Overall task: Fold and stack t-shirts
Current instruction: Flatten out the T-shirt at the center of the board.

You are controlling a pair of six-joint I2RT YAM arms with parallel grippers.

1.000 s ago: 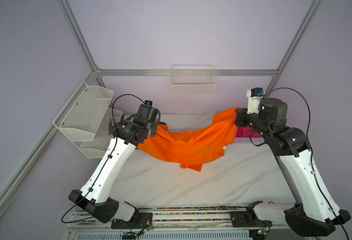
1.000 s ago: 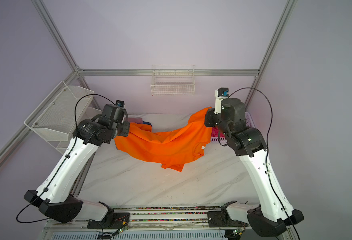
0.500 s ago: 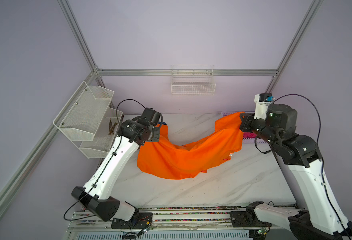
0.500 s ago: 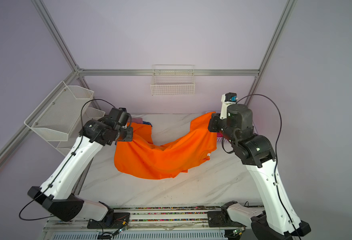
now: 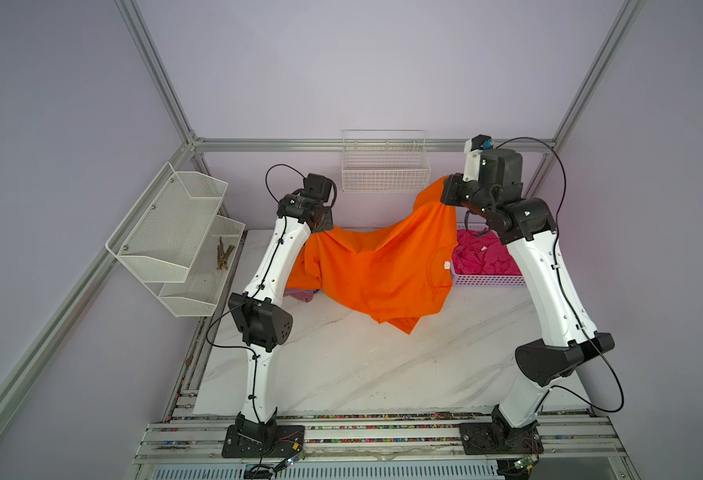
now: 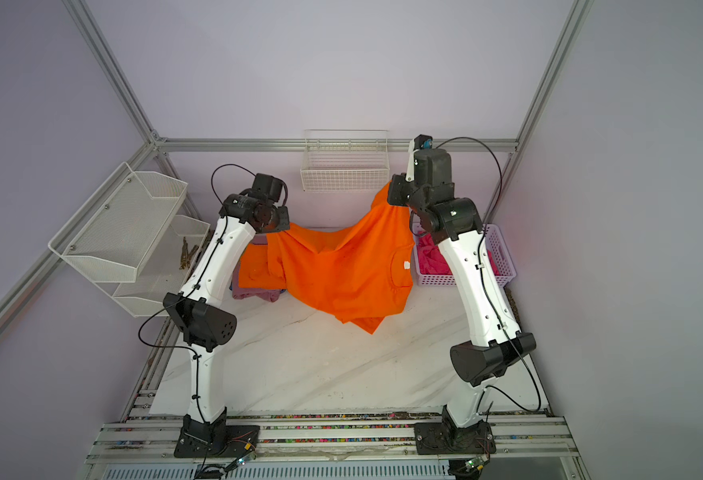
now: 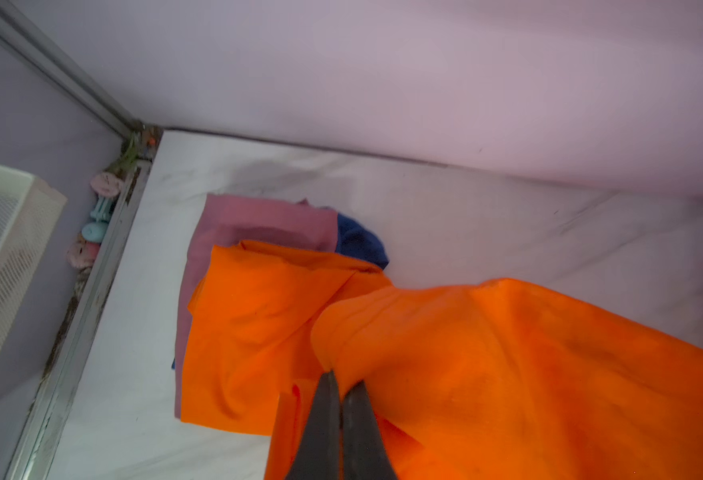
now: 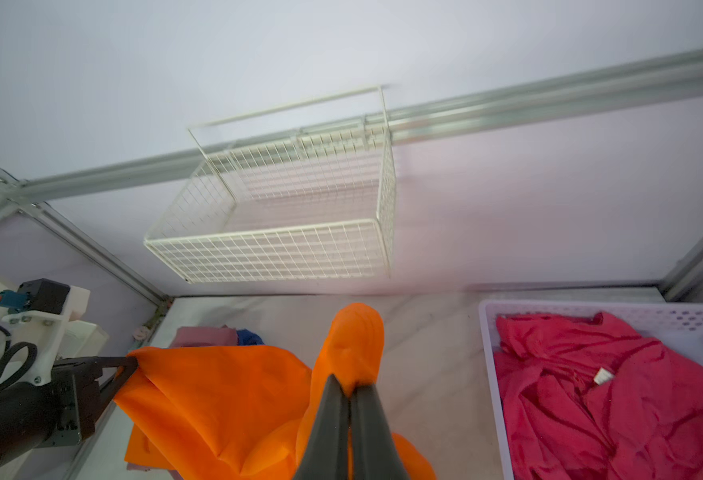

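A bright orange t-shirt [image 5: 374, 266] hangs in the air between my two grippers, its lower end sagging to the marble table [image 5: 341, 365]. My left gripper [image 7: 341, 382] is shut on one edge of it, and my right gripper [image 8: 350, 384] is shut on another edge, held higher near the back wall. At the far left lies a stack: a folded orange t-shirt [image 7: 250, 332] on a mauve-pink one [image 7: 258, 216] and a blue one [image 7: 358, 243]. A hot pink t-shirt [image 8: 611, 395] lies crumpled in the lavender basket [image 8: 491, 374].
A white wire basket [image 5: 385, 174] hangs on the back wall, close to my right gripper [image 5: 445, 195]. White mesh shelves [image 5: 175, 232] are fixed to the left frame. The lavender basket [image 6: 503, 249] stands at the far right behind my right arm.
Both grippers have moved back, carrying the orange t-shirt. The right one stayed about level. The cloth's hanging end swung a little back and to the right.
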